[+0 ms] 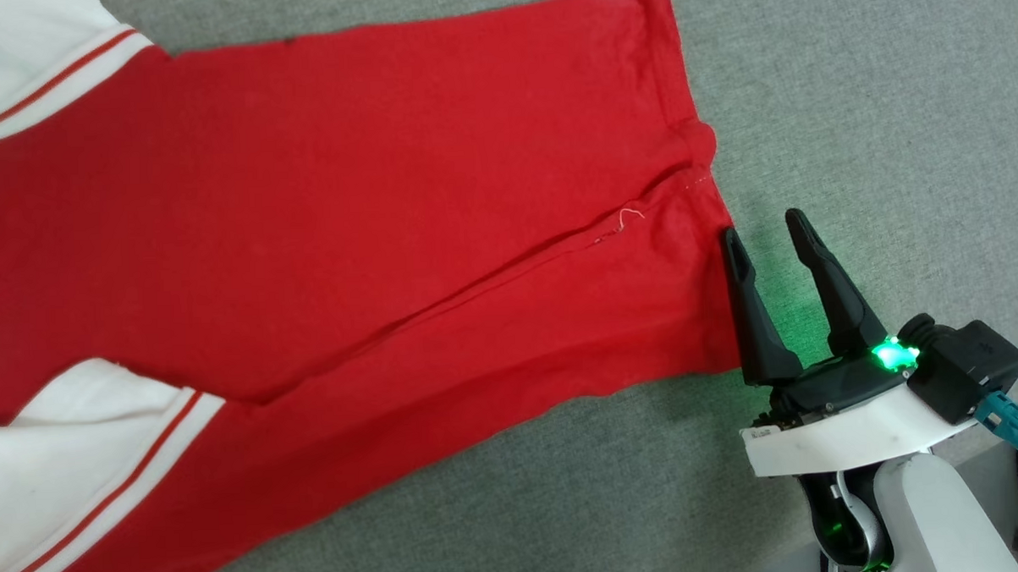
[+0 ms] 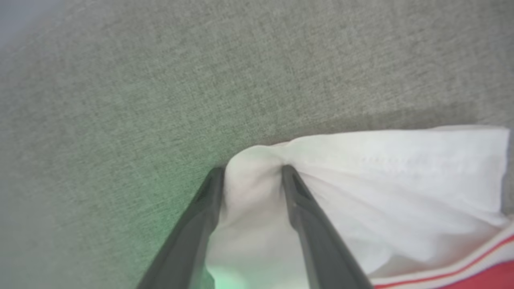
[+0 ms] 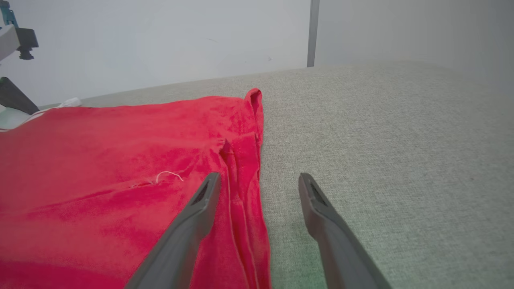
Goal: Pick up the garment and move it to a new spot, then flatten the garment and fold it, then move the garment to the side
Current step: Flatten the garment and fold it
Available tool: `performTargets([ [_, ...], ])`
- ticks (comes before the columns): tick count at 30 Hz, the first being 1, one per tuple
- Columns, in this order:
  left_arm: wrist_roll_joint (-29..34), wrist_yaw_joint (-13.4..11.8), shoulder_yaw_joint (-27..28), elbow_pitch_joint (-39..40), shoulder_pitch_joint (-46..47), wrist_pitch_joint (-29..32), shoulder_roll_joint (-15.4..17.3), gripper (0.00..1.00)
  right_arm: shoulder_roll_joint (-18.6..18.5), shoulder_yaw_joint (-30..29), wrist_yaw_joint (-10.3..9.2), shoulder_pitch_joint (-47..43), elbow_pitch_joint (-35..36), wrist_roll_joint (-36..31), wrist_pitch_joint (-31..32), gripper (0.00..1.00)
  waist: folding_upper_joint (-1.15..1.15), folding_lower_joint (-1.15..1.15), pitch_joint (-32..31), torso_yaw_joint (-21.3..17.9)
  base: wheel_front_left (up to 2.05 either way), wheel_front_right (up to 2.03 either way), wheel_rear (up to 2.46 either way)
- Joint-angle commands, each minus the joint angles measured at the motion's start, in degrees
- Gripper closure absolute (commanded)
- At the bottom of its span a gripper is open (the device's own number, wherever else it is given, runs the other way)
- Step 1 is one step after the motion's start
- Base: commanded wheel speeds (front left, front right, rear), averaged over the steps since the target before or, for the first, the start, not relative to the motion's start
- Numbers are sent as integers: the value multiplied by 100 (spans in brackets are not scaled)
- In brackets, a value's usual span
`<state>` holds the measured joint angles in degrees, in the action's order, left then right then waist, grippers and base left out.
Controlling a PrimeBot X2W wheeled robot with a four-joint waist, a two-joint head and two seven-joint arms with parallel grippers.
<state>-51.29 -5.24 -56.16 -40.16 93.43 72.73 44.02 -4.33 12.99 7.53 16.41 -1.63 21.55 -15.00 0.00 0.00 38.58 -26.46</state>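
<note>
red garment (image 1: pixel 345 198) on grey cloth surface (image 1: pixel 849 96), right gripper (image 1: pixel 761 224) jaws apart at hem, left gripper (image 2: pixel 251 169) jaws apart straddling white sleeve (image 2: pixel 381 180)

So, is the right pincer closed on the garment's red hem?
No, the right pincer stands open, one finger over the garment, the other over the grey surface.

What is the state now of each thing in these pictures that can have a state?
garment: spread out on the grey surface, creased along one seam.
left tool: open, white sleeve bunched between its fingers.
right tool: open, at the garment's hem edge, holding nothing.
</note>
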Motion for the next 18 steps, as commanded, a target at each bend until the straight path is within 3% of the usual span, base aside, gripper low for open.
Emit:
performTargets([
  [1, -106, -68, -280, -220, -959, 152, 55, 100, 25, 10, -10, 78, -18, 31, -22, 0, 0, 0, 6, -18, 0, 0, 0],
  [9, -188, -82, -106, -10, -912, -227, 79, 100, -91, -80, -10, 146, -39, 143, -22, 0, 0, 0, -173, 88, 0, 0, 0],
  [12, -274, -32, -42, 17, -911, -362, -18, 100, -282, -94, -10, 331, -92, 201, 2, 0, 0, 0, -298, 187, 0, 0, 0],
  [18, -395, 36, 29, -35, -993, -607, -213, 100, -994, 56, -10, 1264, -259, 287, 819, 0, 0, 0, -455, 397, 0, 0, 0],
])
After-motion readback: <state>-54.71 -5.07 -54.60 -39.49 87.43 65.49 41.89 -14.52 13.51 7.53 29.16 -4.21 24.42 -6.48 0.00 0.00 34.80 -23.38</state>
